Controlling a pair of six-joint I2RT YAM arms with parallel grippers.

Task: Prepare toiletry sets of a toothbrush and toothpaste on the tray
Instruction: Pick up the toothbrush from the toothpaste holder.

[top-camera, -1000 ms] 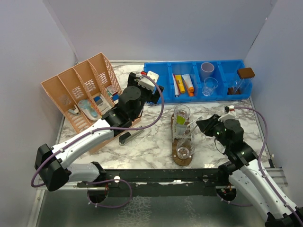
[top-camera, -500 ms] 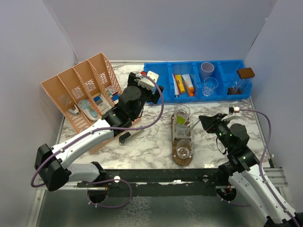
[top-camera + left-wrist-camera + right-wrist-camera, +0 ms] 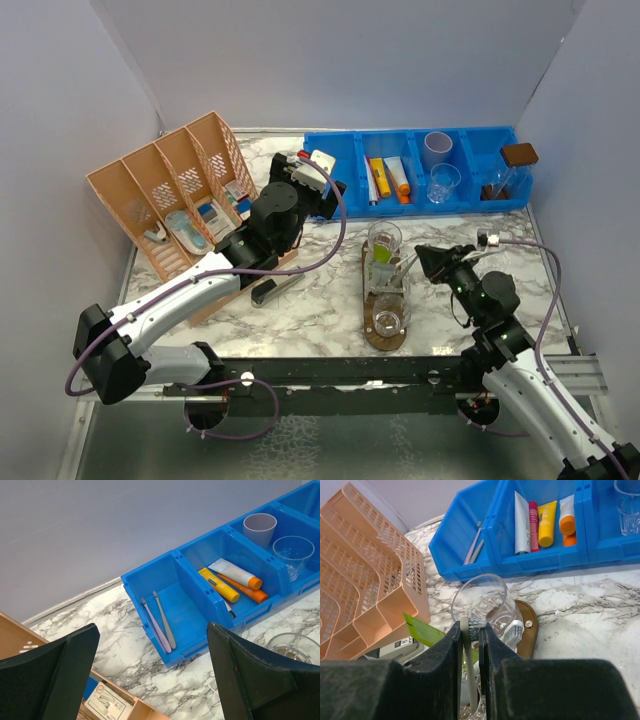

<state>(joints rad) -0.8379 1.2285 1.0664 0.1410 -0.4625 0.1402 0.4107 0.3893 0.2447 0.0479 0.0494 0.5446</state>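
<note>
White marble-veined tabletop meets plain grey walls. At the back sits a glossy blue plastic bin with compartments; on the left leans an orange latticed basket. The tray, a dark wooden oblong with rounded ends, lies mid-table and carries clear ribbed tumblers in a row, a lime green tube just in front of the far one. The right gripper pinches a thin pale toothbrush, its jaws narrow on the upright stem, right beside a tumbler rim over the tray. The left gripper hangs spread wide and holds nothing, above two slim toothbrushes in the bin.
</note>
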